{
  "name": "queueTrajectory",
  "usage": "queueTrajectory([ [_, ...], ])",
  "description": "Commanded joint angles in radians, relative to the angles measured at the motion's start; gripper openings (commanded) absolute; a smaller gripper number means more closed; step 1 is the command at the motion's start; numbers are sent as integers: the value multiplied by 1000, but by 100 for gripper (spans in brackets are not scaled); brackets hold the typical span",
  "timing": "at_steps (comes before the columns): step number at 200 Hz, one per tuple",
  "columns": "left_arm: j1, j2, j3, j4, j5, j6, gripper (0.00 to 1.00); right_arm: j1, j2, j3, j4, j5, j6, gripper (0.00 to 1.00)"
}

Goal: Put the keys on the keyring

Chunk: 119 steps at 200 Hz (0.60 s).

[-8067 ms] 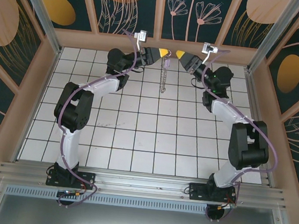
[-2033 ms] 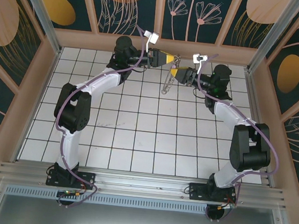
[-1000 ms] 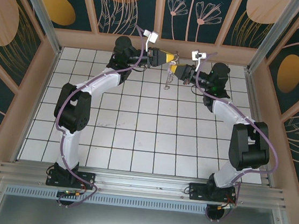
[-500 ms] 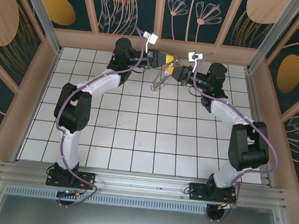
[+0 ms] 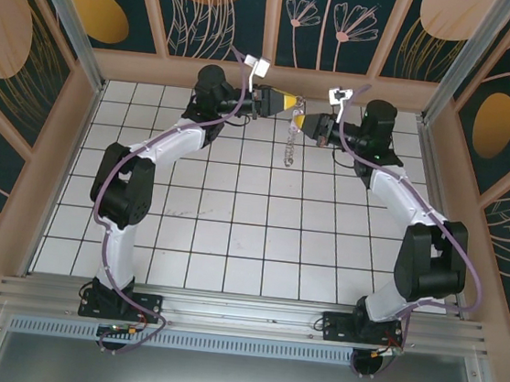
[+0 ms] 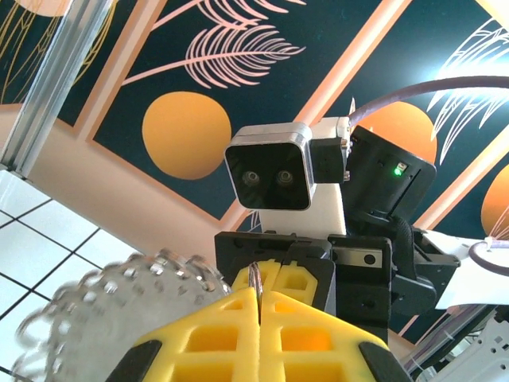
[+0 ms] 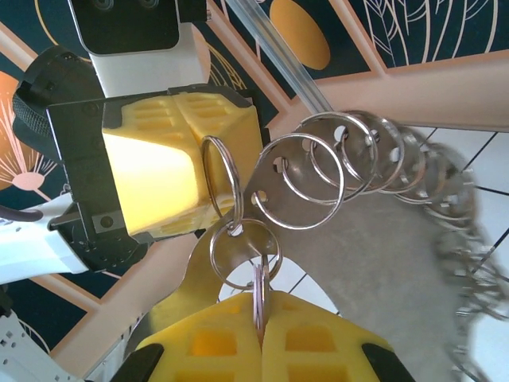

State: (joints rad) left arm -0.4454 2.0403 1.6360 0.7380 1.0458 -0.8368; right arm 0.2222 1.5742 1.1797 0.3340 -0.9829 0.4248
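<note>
Above the back of the tiled floor my two grippers meet tip to tip. The left gripper (image 5: pixel 293 106) (image 6: pixel 258 296) is shut on a small wire ring (image 7: pixel 221 185) at the keyring's edge. The keyring (image 5: pixel 289 147) (image 6: pixel 111 310) (image 7: pixel 366 239), silvery and fringed with wire rings, hangs straight down from the grippers. My right gripper (image 5: pixel 311 124) (image 7: pixel 260 309) is shut on a thin silver piece (image 7: pixel 259 288) seen edge-on, linked into another small ring (image 7: pixel 245 255). I cannot tell whether that piece is one of the keys or a ring. Each wrist view shows the opposite gripper's yellow fingers (image 6: pixel 274 278) (image 7: pixel 171 159).
White tiled floor (image 5: pixel 234 216) lies under the arms, bounded by wooden rails and patterned walls (image 5: pixel 276 9). An aluminium rail (image 5: pixel 241 314) carries both arm bases at the near edge.
Half a second ago the keyring swung out to the lower left; now it hangs straight down. The right gripper and its wrist have shifted right.
</note>
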Motion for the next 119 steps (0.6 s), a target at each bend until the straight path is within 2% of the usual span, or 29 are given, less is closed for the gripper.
queueTrajectory([
  [1,-5,-48,-4,20,-2,33,0,-3,-34,81,-154,28,-99,0],
  [49,-6,-51,-11,11,-1,44,0,-2,26,231,-376,50,-190,0],
  [119,-7,-54,-29,8,-4,51,0,0,55,316,-479,89,-245,0],
])
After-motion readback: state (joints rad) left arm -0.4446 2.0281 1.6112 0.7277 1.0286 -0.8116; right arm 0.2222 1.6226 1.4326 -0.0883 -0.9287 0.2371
